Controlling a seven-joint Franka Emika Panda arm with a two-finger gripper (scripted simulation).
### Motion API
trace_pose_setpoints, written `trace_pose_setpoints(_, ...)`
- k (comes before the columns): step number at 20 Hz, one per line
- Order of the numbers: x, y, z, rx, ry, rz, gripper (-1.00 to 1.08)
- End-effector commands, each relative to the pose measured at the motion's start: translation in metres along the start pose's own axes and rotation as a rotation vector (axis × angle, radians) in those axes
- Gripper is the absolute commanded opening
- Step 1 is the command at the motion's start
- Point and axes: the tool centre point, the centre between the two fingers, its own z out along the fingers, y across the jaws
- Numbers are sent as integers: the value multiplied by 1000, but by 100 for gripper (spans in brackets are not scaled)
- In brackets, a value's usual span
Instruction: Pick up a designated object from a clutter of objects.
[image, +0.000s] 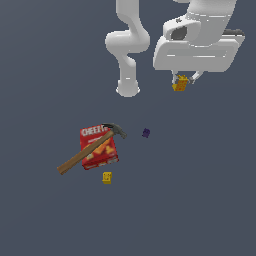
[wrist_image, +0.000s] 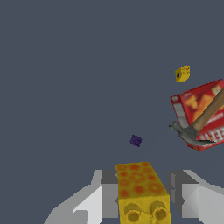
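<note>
Cube held aloft, grip margin in question

Cube (image: 180, 83), yellow with orange spotted faces, sits between the two fingers of the gripper (image: 182, 80), which is closed on it. In the exterior view it hangs directly under the white hand, well above the grey floor (image: 200, 200) and well apart from everything else. The wrist view shows the cube (wrist_image: 142, 192) filling the gap between the pale fingers (wrist_image: 98, 199), with a good part of it standing out beyond the fingertips.

Finding: the hold appears to sit on one part of the cube only. A jolt or a quick swing of the arm could let it twist or slide out, and a drop from this height would likely send it bouncing away.

Below lie the purple cube (image: 146, 133), the red cracker box (image: 99, 147) with the hammer (image: 90, 148) resting diagonally across it, and the second yellow cube (image: 107, 177) just beyond the box. None is touching the held cube. A dropped cube landing near its twin could cause confusion over which one is wanted.
</note>
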Motion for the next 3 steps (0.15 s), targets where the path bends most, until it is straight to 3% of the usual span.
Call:
trace_pose_setpoints(1,2,0,-3,0,0,0,-100)
trace_pose_setpoints(3,2,0,-3,0,0,0,-100)
